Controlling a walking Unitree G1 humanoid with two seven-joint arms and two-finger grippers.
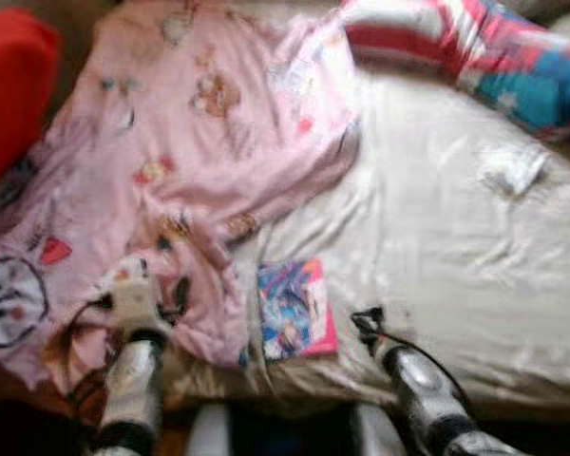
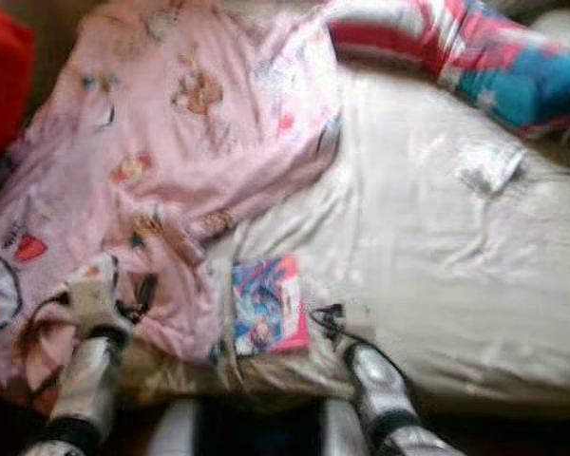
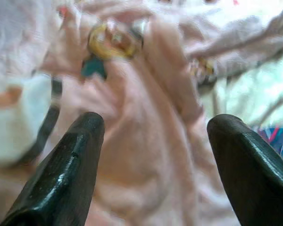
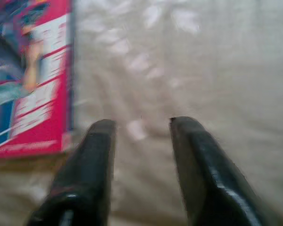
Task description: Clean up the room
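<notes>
A pink blanket (image 1: 199, 142) with cartoon prints lies rumpled over the left half of the bed. A book with a pink and blue cover (image 1: 296, 309) lies flat near the bed's front edge, just right of the blanket's hem. My left gripper (image 1: 178, 294) hovers low over the blanket's front part; in the left wrist view its fingers (image 3: 80, 141) stand wide open over the pink cloth (image 3: 146, 155), holding nothing. My right gripper (image 1: 366, 323) is over the bare sheet just right of the book (image 4: 30, 80), its fingers (image 4: 101, 141) a little apart and empty.
The cream bedsheet (image 1: 456, 266) covers the right half of the bed. A red, white and blue striped pillow (image 1: 475, 47) lies at the back right. A small crumpled white thing (image 1: 513, 166) sits on the sheet at right. A red cushion-like shape (image 1: 9, 85) is at the far left.
</notes>
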